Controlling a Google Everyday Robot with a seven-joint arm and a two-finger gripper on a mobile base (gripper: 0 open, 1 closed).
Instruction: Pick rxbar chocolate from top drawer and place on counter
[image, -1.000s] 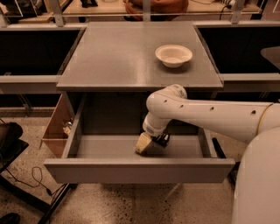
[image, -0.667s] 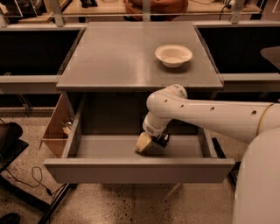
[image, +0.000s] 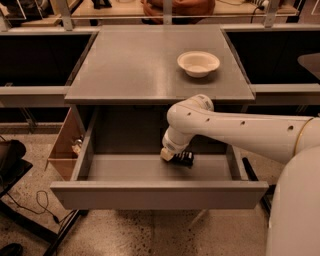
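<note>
The top drawer (image: 150, 194) is pulled wide open under the grey counter (image: 130, 65). My arm reaches down from the right into the drawer, and my gripper (image: 172, 155) is low over the drawer floor, right of middle. A small black object (image: 185, 159), which looks like the rxbar chocolate, sits right against the gripper's right side. I cannot tell whether it is held or lying on the drawer floor. The arm hides the drawer's back right part.
A white bowl (image: 198, 63) stands on the counter's back right. A brown wooden side box (image: 65, 150) hangs at the drawer's left with small items inside. Black-topped benches flank the cabinet on both sides. My robot body fills the right foreground.
The gripper tip has stayed at about the same height and place. The black object stays beside it.
</note>
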